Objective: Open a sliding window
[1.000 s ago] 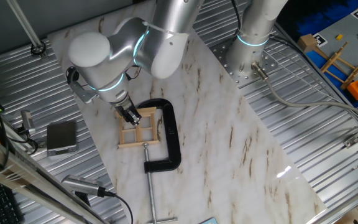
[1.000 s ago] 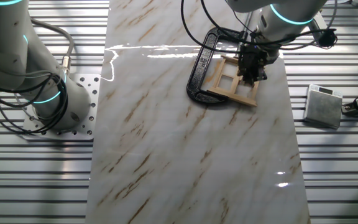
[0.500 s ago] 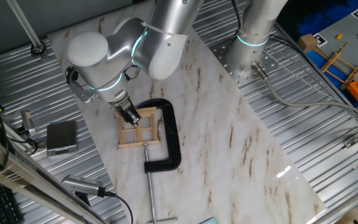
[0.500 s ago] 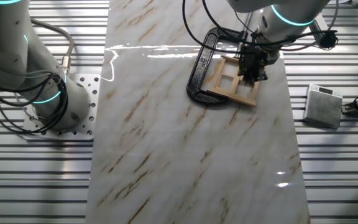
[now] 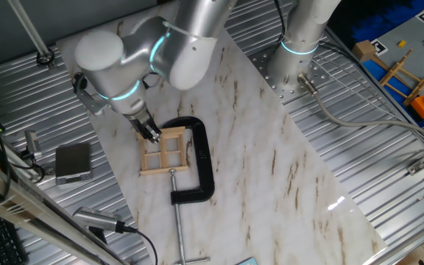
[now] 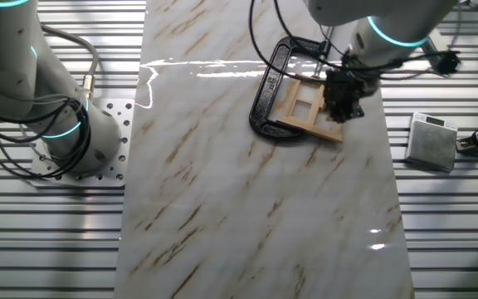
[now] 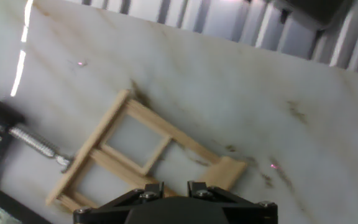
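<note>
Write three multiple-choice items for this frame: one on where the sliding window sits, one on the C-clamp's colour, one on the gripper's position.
1. Where does the sliding window lie?
A. on the marble tabletop, held by the C-clamp
B. on the ribbed metal surface
C. lifted in the air

2. What colour is the C-clamp?
A. orange
B. black
C. white

3. Where is the gripper?
A. far from the window, over bare marble
B. on the clamp's screw handle
C. at the window's edge farthest from the clamp

Answers: 1 A, the frame lies flat on the marble inside the clamp's jaw. 2 B, its body is black in both fixed views. 3 C, the fingertips sit at that frame edge.
</note>
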### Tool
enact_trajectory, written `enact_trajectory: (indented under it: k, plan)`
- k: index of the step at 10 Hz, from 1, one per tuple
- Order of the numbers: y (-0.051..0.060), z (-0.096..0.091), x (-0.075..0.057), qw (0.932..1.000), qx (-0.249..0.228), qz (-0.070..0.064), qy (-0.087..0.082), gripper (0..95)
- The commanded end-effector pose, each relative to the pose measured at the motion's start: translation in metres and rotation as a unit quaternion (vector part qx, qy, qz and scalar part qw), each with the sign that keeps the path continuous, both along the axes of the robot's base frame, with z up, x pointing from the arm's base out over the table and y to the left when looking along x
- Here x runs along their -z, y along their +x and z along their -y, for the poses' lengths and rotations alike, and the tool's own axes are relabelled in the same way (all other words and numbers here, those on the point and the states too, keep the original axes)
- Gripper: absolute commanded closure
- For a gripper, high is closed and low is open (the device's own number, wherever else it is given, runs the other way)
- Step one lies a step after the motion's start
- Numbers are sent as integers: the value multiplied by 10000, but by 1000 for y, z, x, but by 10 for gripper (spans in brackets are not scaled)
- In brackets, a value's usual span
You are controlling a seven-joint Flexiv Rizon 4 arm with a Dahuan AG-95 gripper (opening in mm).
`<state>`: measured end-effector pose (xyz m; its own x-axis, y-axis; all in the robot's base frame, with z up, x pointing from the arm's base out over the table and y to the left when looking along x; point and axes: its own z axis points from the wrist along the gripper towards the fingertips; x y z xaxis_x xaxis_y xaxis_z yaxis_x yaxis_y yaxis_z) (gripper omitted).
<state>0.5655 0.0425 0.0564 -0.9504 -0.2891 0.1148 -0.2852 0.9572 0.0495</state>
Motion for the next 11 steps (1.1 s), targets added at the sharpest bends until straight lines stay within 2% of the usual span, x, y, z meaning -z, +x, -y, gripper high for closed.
enact_trajectory:
  k: [1, 3, 5, 6, 7, 9, 11]
  plan:
    - [22, 36, 3, 9995, -324, -15, 36, 950]
    - [46, 73, 6, 9978, -664, -10, 82, 950]
    - [57, 94, 4, 9965, -831, -9, 103, 950]
    - [55, 92, 2, 9962, -859, -25, 118, 950]
    - [54, 91, 2, 9967, -808, -36, 122, 760]
    - [54, 91, 2, 9982, -592, -112, 79, 760]
    - [54, 91, 2, 9990, -430, -113, -51, 760]
